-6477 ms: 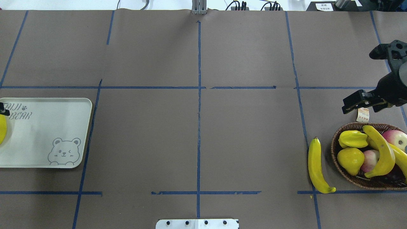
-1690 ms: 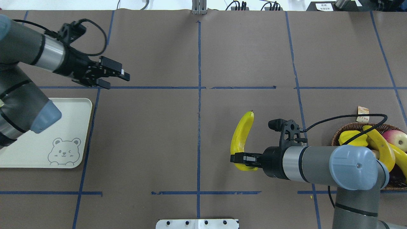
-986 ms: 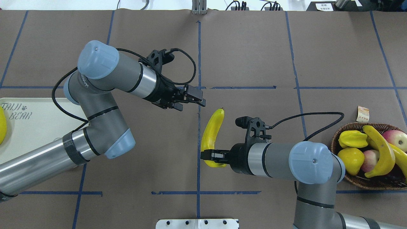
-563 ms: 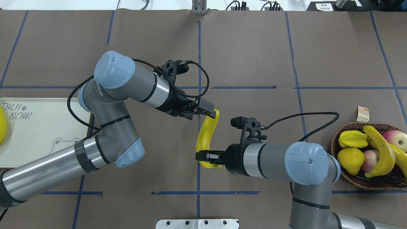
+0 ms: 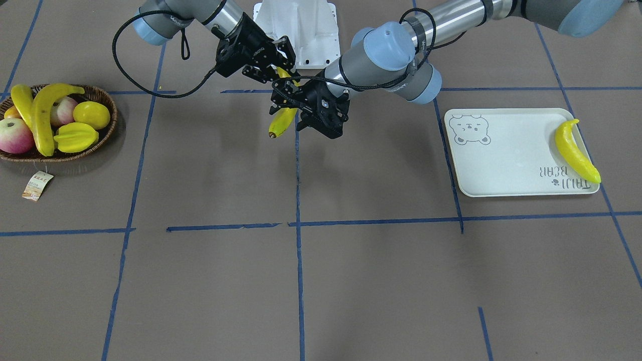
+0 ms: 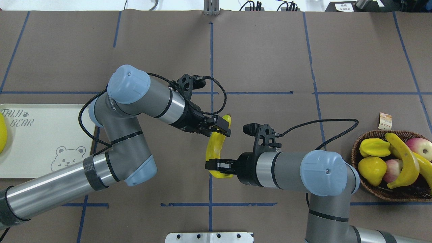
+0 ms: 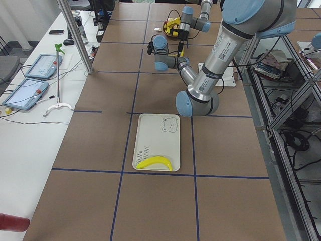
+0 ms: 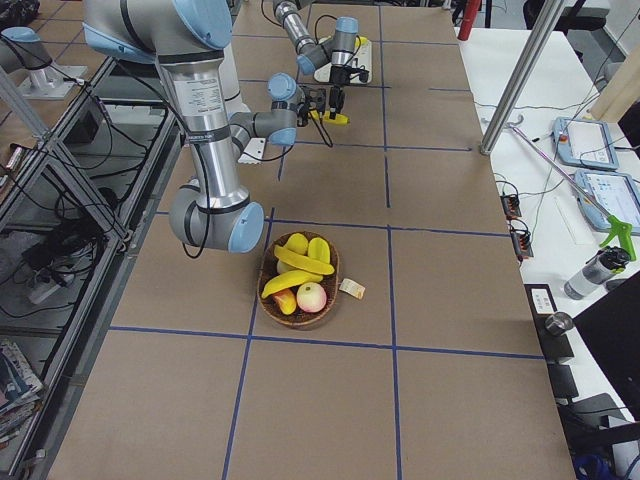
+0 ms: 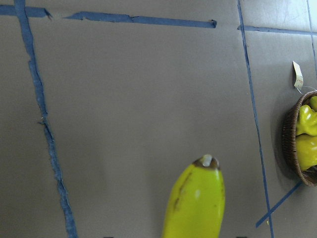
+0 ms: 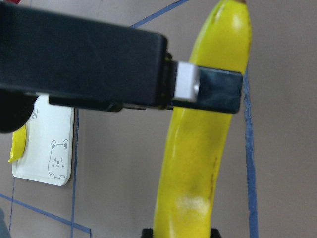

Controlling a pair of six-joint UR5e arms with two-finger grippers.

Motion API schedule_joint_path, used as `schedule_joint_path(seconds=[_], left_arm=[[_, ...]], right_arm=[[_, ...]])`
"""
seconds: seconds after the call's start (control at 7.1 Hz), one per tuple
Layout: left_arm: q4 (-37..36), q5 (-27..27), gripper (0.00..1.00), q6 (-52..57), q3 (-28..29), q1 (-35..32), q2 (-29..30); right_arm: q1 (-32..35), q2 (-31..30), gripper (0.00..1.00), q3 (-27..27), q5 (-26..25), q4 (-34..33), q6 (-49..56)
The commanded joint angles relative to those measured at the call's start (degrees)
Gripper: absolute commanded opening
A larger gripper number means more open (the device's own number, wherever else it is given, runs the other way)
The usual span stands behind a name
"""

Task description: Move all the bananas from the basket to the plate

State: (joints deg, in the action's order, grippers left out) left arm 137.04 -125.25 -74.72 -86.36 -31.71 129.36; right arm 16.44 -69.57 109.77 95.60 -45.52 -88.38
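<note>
A yellow banana (image 6: 214, 145) hangs above the table's middle. My right gripper (image 6: 216, 166) is shut on its lower end. My left gripper (image 6: 221, 127) stands open, its fingers (image 10: 213, 91) straddling the banana's upper part just below the tip (image 9: 205, 161). In the front view the same banana (image 5: 281, 123) hangs between both grippers. The wicker basket (image 6: 354, 153) at the right holds two more bananas (image 6: 406, 158) among other fruit. One banana (image 5: 574, 150) lies on the pale bear-print plate (image 6: 50, 135) at the left.
A starfruit (image 6: 374, 147), a lemon-like fruit (image 6: 371, 168) and apples (image 6: 420, 146) share the basket. Its paper tag (image 6: 385, 120) lies on the table behind it. Blue tape lines cross the brown table cover. Both arms meet over the table's middle.
My left gripper has slid from the banana's tip down onto its upper part. The right gripper has brought the banana slightly further left.
</note>
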Motion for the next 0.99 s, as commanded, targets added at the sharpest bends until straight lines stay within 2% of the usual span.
schedule_joint_path(seconds=[0.0, 0.28, 0.42, 0.56, 0.7, 0.84], left_arm=[[-0.02, 0.01, 0.66, -0.25, -0.04, 0.24, 0.01], [-0.02, 0.01, 0.42, -0.26, 0.05, 0.33, 0.01], [0.07, 0.01, 0.30, -0.26, -0.04, 0.33, 0.01], [0.07, -0.08, 0.11, -0.34, -0.04, 0.33, 0.01], [0.15, -0.08, 0.01, -0.34, -0.04, 0.33, -0.25], [0.33, -0.16, 0.00, -0.34, -0.13, 0.24, -0.43]], right_arm=[[0.00, 0.05, 0.12, 0.00, -0.07, 0.08, -0.30], [0.00, -0.04, 0.13, 0.00, -0.07, 0.09, -0.30], [0.00, -0.04, 0.19, 0.00, -0.07, 0.09, -0.30], [0.09, -0.04, 0.26, 0.00, 0.02, 0.26, -0.30], [0.09, 0.05, 0.43, 0.09, 0.02, 0.44, -0.30], [0.09, 0.05, 0.99, 0.18, -0.33, 0.09, -0.47]])
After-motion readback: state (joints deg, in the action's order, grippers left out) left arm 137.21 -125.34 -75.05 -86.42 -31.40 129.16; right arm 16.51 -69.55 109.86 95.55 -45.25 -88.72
